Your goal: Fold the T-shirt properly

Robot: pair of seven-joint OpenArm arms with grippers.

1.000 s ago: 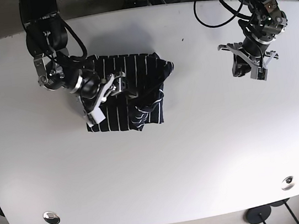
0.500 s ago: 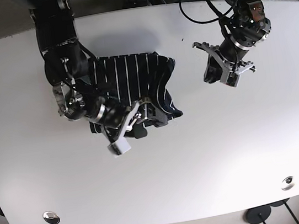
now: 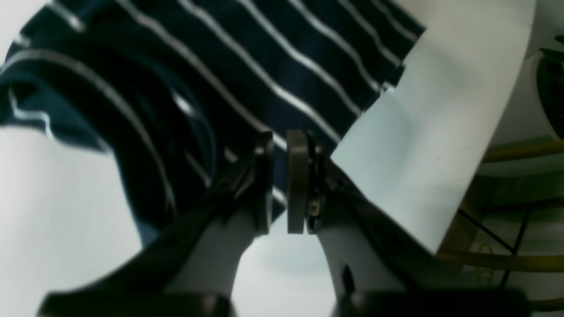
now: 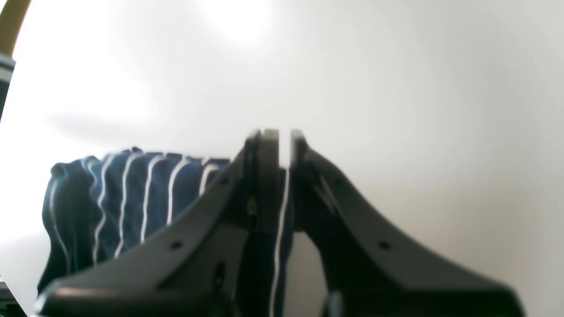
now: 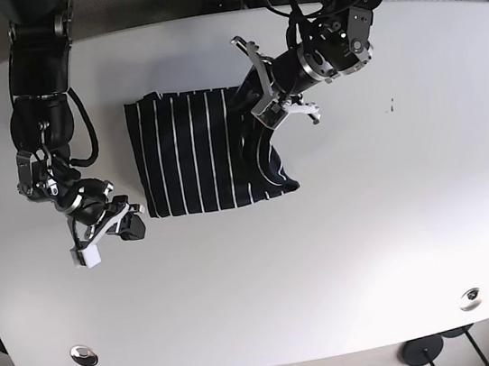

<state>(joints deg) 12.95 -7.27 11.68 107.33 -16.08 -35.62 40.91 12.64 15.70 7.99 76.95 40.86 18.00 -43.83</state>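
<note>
Left gripper (image 5: 264, 112) nearly closed, apparently pinching the folded T-shirt (image 5: 195, 153); we just brought right gripper (image 5: 110, 229) near-shut, seemingly holding nothing; bunched corner left

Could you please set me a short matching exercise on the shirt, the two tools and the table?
Things:
1. T-shirt
2. left tool
3. right tool
4. table

Descriptions:
A. plain white
B. at the shirt's crumpled edge, base view's right
C. navy with white stripes
D. near the shirt's lower corner, base view's left

Pairs: 1-C, 2-B, 3-D, 4-A
</note>
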